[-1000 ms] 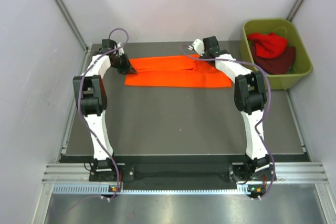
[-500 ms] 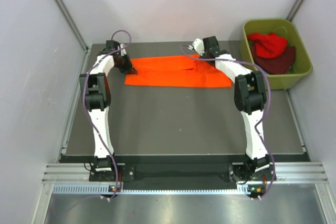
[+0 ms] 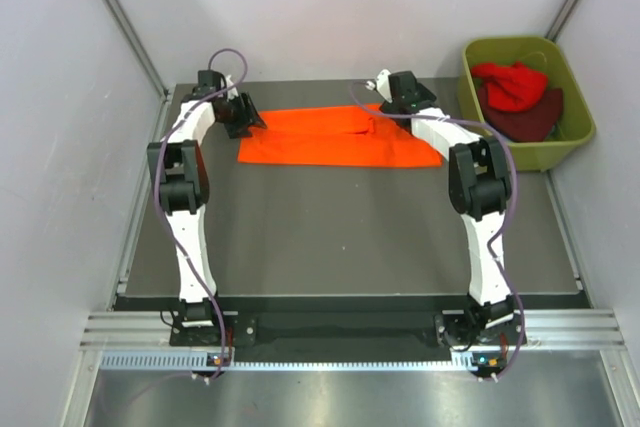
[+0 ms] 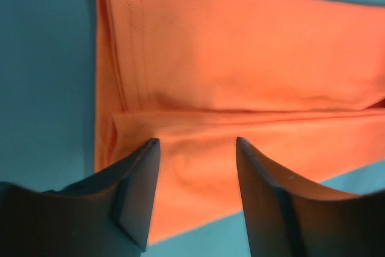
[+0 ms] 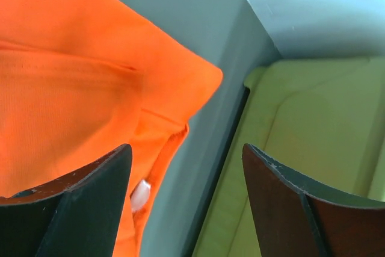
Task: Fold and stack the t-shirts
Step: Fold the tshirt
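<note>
Bright orange cloth t-shirt [image 3: 340, 137] folded on dark tabletop [image 3: 340, 237]; left fingers [image 4: 135, 200], right fingers [image 5: 78, 209] spread wide, apparently holding nothing

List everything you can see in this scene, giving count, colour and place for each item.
orange t-shirt: one, bright orange, folded flat into a long strip at the far side of the table
red t-shirt: one, red, bunched in the tub
maroon t-shirt: one, dark maroon, in the tub beside and partly under the red one
tub: one, olive green, on the table's far right corner
table: one, dark grey, between pale walls
arms: two, white and black, left and right, bases at the near edge
left gripper: one, dark, open over the orange t-shirt's left end
right gripper: one, dark, open at its far right corner
</note>
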You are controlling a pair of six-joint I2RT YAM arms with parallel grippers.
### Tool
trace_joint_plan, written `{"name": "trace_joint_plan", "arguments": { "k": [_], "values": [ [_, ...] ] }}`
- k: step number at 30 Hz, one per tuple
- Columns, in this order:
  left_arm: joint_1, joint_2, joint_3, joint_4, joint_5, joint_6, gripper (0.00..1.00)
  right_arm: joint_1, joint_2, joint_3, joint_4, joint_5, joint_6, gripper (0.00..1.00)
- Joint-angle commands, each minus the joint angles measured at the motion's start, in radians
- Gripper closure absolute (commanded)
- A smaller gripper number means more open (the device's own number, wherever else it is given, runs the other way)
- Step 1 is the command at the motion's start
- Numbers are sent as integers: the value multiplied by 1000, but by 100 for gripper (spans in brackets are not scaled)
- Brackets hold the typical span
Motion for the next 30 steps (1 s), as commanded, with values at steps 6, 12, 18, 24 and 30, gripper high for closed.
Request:
{"name": "trace_joint_plan", "arguments": {
  "k": [6, 12, 18, 24, 30],
  "values": [
    [48, -195, -61, 22, 57, -31, 32, -6, -227, -50, -105, -14, 187, 26],
    [84, -188, -104, -4, 27, -10, 24, -69, -223, -29, -307, -287, 469, 25],
    [86, -136, -94, -19, 8, 47, 23, -155, -181, -29, -404, -601, 637, 26],
    [75, -85, -78, -31, -32, 98, 26, -184, -141, -58, -416, -664, 663, 27],
    [51, -36, -74, -45, -71, 133, 35, -192, -106, -66, -410, -683, 669, 28]
  ]
}}
